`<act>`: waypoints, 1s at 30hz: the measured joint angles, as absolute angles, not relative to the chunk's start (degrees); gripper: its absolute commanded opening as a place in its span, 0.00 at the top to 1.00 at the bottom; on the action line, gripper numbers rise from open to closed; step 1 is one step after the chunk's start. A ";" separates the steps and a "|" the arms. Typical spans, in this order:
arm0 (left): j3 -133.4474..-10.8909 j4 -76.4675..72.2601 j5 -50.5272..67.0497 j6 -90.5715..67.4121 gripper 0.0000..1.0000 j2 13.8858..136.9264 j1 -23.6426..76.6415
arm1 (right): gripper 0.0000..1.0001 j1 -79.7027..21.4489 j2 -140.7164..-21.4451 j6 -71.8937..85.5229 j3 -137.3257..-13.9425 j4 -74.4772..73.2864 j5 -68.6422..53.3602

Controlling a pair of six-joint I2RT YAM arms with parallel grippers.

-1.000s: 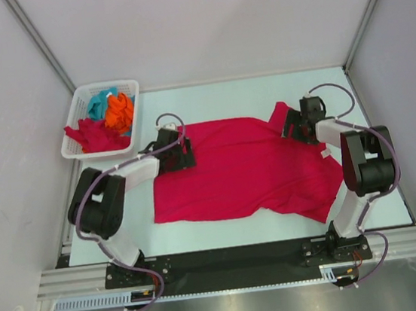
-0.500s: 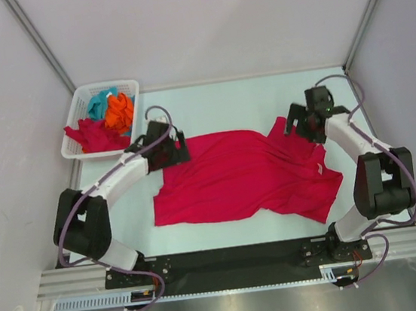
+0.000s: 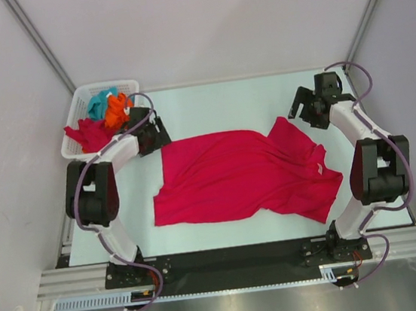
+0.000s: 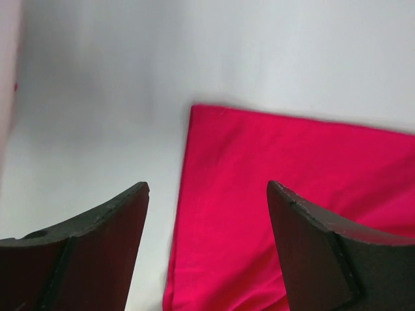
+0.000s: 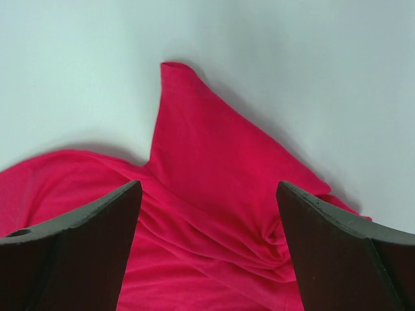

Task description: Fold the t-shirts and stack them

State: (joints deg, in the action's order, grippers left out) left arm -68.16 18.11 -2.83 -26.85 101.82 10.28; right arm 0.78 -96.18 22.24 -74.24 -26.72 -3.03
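Note:
A crimson t-shirt (image 3: 241,174) lies spread on the table, wrinkled at its right side, with a small white label (image 3: 321,167). My left gripper (image 3: 161,133) is open and empty, just beyond the shirt's far left corner (image 4: 272,194). My right gripper (image 3: 303,111) is open and empty, above the table past the shirt's far right sleeve (image 5: 214,162). More shirts lie in the basket: a crimson one (image 3: 88,134), an orange one (image 3: 117,110) and a teal one (image 3: 98,104).
The white lattice basket (image 3: 75,109) stands at the far left corner of the table. Grey walls enclose the table on three sides. The table's bare surface (image 3: 224,100) lies beyond the shirt.
Both grippers have let go of the shirt's far corners and drawn back away from it, toward the far side. The shirt still lies flat, its far edge now nearer.

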 measured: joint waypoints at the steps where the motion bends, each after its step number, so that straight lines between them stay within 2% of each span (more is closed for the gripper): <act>1: -68.90 18.11 -3.05 -26.83 0.22 102.94 10.57 | 0.09 0.84 -96.40 22.24 -73.80 -26.74 -3.16; 10: -78.00 18.68 -13.26 -26.28 0.24 110.80 14.87 | 0.09 0.97 -96.47 22.22 -72.03 -26.70 -3.31; 21: -78.17 19.81 -16.43 -26.46 0.26 115.57 15.62 | 0.09 1.74 -96.42 22.20 -70.41 -26.68 -3.20; 30: -78.59 19.18 -16.88 -26.52 0.38 116.44 15.90 | 0.09 2.63 -96.42 22.24 -67.13 -26.52 -2.83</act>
